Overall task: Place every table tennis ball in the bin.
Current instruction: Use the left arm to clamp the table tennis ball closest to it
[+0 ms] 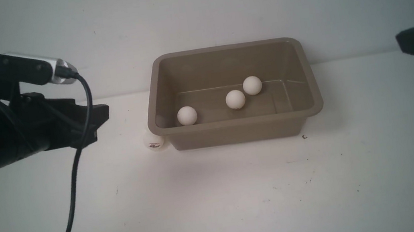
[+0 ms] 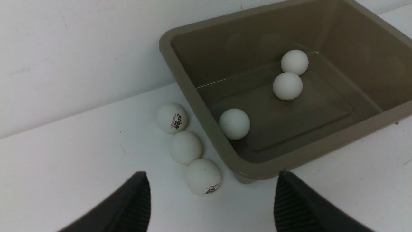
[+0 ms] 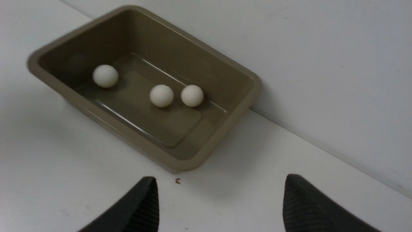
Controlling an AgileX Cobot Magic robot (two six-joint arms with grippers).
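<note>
Three table tennis balls lie in the bin [image 1: 236, 122]: one at its left front corner [image 1: 187, 115] and two close together near the middle [image 1: 235, 99] [image 1: 252, 85]. More sit outside on the white table [image 1: 243, 200], against the bin's left wall. The left gripper [image 2: 213, 180] is spread wide and empty, hovering above the nearest outside ball [image 2: 203, 177]. The right gripper [image 3: 221, 180] is also spread and empty, well apart from the bin on the other side. The balls look very light, hard-shelled and smooth, so they likely roll or squirt out under an off-centre pinch. Best hold is probably across the ball's middle with a gentle close, but finger room looks tight next to the bin wall. The front view shows only one outside ball [image 1: 155, 142], half tucked under the rim. The left wrist view shows three in a row: the nearest, a middle ball [image 2: 186, 147], and a far ball with a logo [image 2: 173, 118]. The right wrist view shows none of them because the bin hides them.
</note>
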